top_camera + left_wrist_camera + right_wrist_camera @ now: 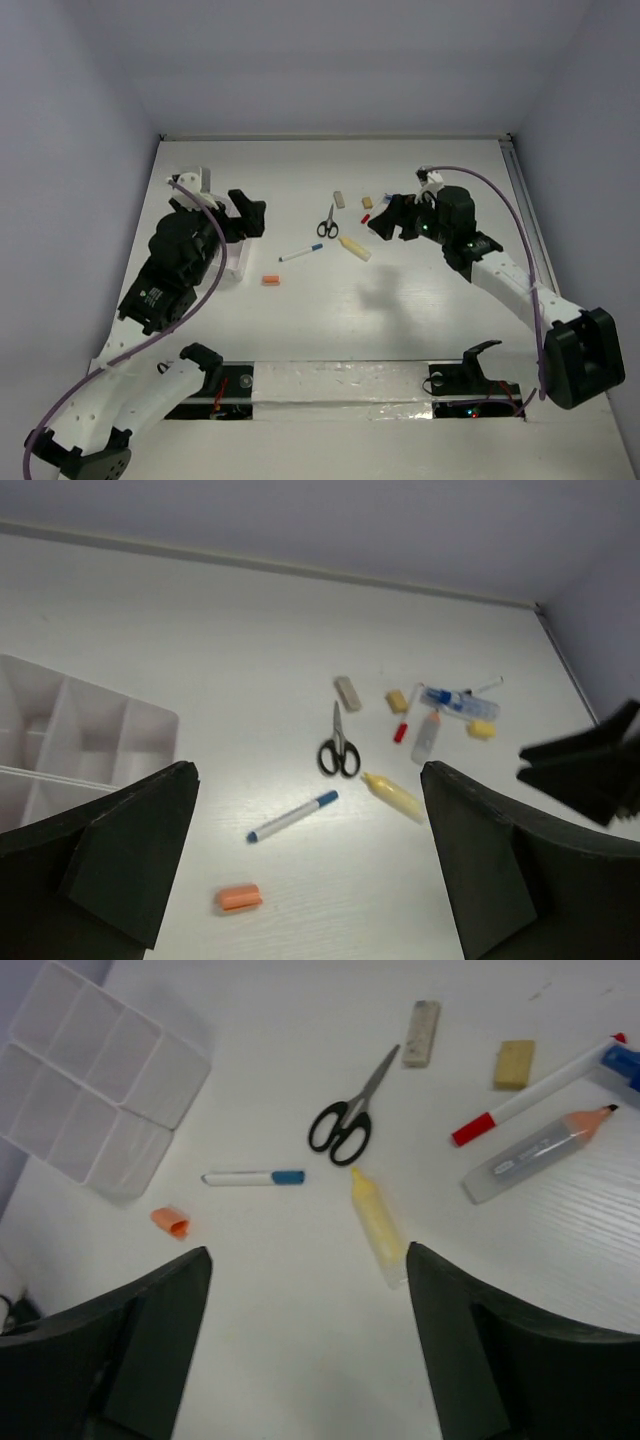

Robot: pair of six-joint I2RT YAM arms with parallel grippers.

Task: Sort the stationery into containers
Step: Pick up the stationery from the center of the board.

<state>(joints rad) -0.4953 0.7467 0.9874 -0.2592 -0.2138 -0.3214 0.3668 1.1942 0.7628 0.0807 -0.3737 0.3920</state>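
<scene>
My left gripper and right gripper both gape released, grasping nothing; black-handled metal scissors lie mid-frame on the white table.

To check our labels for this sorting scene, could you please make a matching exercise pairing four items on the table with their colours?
Items:
1. scissors
2. pen nearest the box
3. eraser nearest the box
4. tube

Colours:
A. orange
B. pale yellow
C. black handles
D. white with a blue cap

Pairs: 1-C, 2-D, 3-A, 4-B
</scene>
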